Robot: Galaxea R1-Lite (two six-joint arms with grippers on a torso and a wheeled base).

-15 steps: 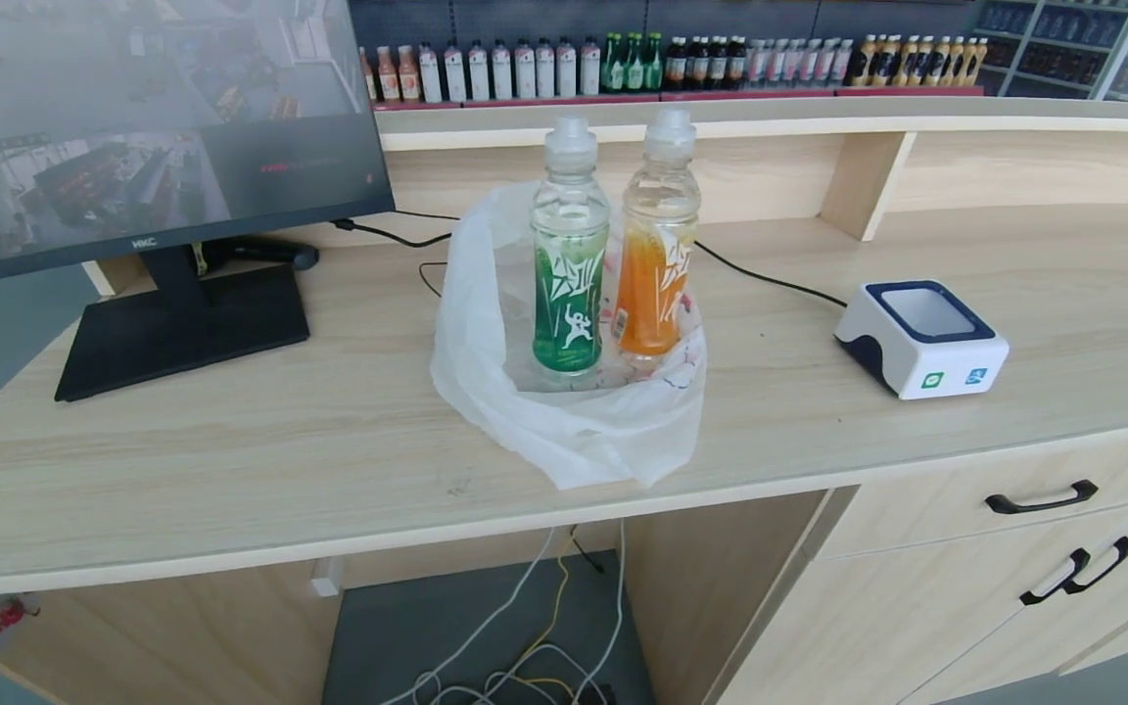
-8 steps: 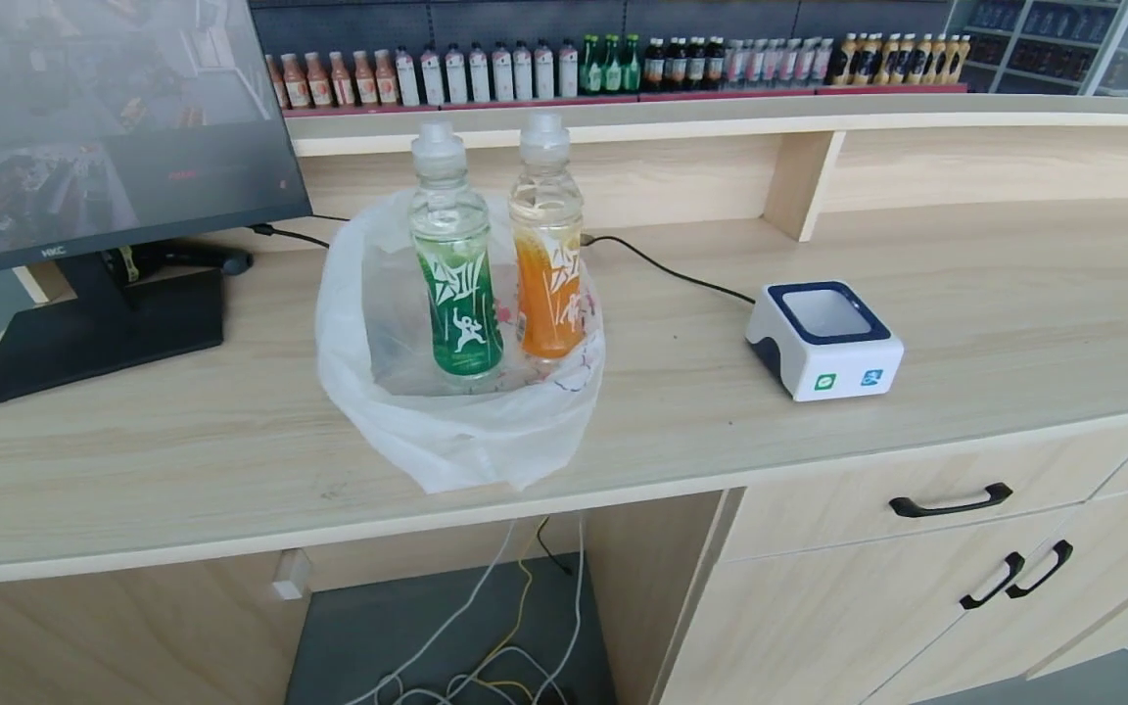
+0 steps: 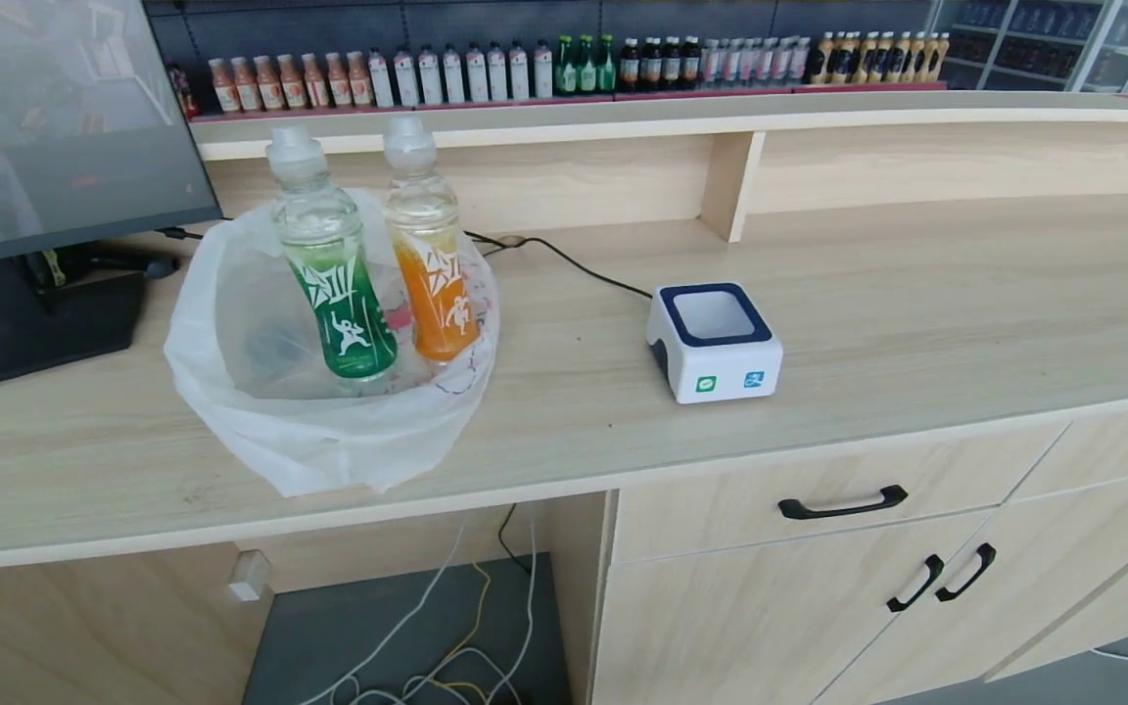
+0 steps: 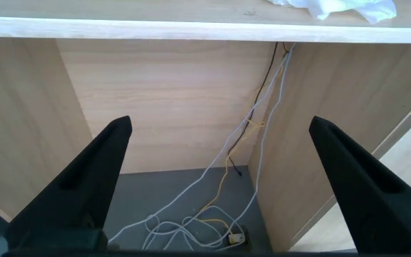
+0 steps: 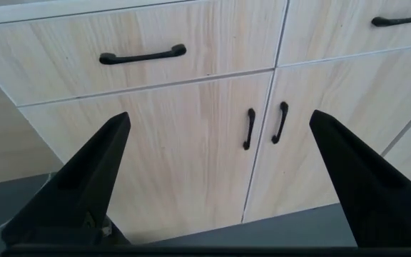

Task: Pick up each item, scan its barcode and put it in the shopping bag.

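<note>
Shopping bag (image 3: pixel 231 411) is sitting at the left of the counter (image 3: pixel 916 294), with green bottle (image 3: pixel 334 284) and orange bottle (image 3: pixel 432 284) standing inside, side by side. Scanner (image 3: pixel 714 343) is resting to its right, apart. Left gripper (image 4: pixel 220 123) is hanging spread wide below the counter edge; right gripper (image 5: pixel 220 118) is likewise spread, facing cabinet doors (image 5: pixel 191 150).

Bag (image 3: pixel 260 431): translucent white. Green bottle (image 3: pixel 334 294): green label with a white figure and lettering, clear cap. Orange bottle (image 3: pixel 435 294): orange label, same white pattern. Scanner (image 3: pixel 716 367): white body, navy top frame, one green and one blue icon. Counter (image 3: pixel 916 294): pale wood grain. Handles (image 3: pixel 843 506): black. Left gripper (image 4: pixel 220 123) and right gripper (image 5: pixel 220 118): black.
</note>
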